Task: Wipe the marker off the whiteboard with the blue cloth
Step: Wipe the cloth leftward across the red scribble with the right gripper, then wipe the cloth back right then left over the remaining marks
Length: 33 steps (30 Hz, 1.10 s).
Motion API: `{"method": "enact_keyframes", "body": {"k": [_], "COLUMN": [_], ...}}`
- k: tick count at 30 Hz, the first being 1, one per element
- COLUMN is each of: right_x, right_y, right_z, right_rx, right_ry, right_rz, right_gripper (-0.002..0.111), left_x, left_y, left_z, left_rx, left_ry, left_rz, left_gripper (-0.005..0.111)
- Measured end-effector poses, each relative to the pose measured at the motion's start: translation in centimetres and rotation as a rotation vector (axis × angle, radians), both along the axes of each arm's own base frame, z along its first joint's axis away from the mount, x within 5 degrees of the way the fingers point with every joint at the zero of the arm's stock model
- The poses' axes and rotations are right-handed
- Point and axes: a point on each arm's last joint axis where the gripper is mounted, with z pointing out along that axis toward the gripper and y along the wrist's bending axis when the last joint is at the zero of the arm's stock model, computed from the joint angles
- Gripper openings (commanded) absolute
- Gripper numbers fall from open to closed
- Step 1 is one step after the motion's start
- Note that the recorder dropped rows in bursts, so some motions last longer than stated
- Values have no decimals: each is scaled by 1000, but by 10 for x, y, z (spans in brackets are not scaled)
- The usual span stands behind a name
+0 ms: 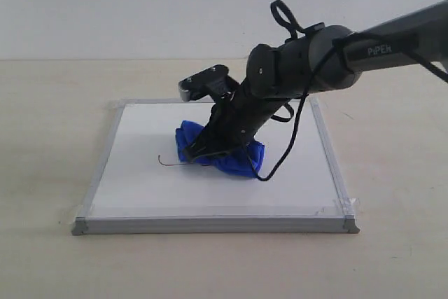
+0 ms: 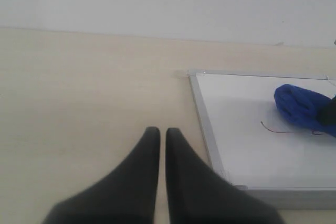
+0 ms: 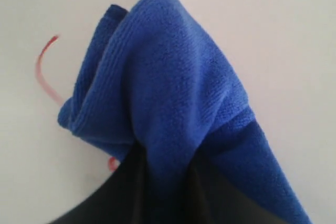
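On the pale beige tabletop (image 1: pixel 42 138), the right gripper (image 3: pixel 165 179) has its black jaws clamped on the bunched royal-blue microfibre cloth (image 3: pixel 173 77), and the thin red marker line (image 3: pixel 41 74) pokes out just past those jaws across the square grey-framed whiteboard (image 1: pixel 140 187), so a short stroke may miss it; the left gripper (image 2: pixel 163 132) idles, jaws together.

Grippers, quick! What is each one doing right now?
Left gripper: jaws closed, holding nothing.
Right gripper: jaws closed on the blue cloth, which sits on the whiteboard.
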Motion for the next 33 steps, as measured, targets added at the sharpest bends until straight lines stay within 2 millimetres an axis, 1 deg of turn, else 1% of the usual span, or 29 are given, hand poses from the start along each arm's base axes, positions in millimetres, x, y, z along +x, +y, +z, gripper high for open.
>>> {"method": "enact_keyframes", "body": {"k": [4, 6, 7, 10, 15, 19, 22, 25, 27, 29, 31, 33], "right_x": [29, 34, 33, 20, -12, -29, -34, -28, -18, -2, 14, 26], "right_y": [-14, -14, -9, 11, 47, 65, 71, 64, 54, 36, 12, -9], "right_z": [-2, 0, 0, 0, 1, 5, 7, 6, 5, 5, 5, 5], "right_rx": [37, 43, 39, 11, -8, 40, 63, 40, -2, -48, -97, -130], "right_ry": [-23, -20, -14, 18, 134, 202, 215, 186, 137, 74, 19, -11], "right_rz": [-100, -106, -90, -5, 131, 210, 237, 197, 130, 51, -36, -104], "right_gripper": [0, 0, 0, 0, 0, 0, 0, 0, 0, 0, 0, 0], "left_x": [0, 0, 0, 0, 0, 0, 0, 0, 0, 0, 0, 0], "left_y": [0, 0, 0, 0, 0, 0, 0, 0, 0, 0, 0, 0], "left_z": [0, 0, 0, 0, 0, 0, 0, 0, 0, 0, 0, 0], "left_rx": [0, 0, 0, 0, 0, 0, 0, 0, 0, 0, 0, 0], "left_ry": [0, 0, 0, 0, 0, 0, 0, 0, 0, 0, 0, 0], "left_rz": [0, 0, 0, 0, 0, 0, 0, 0, 0, 0, 0, 0], "left_gripper": [4, 4, 4, 4, 4, 4, 4, 4, 4, 4, 4, 4]}}
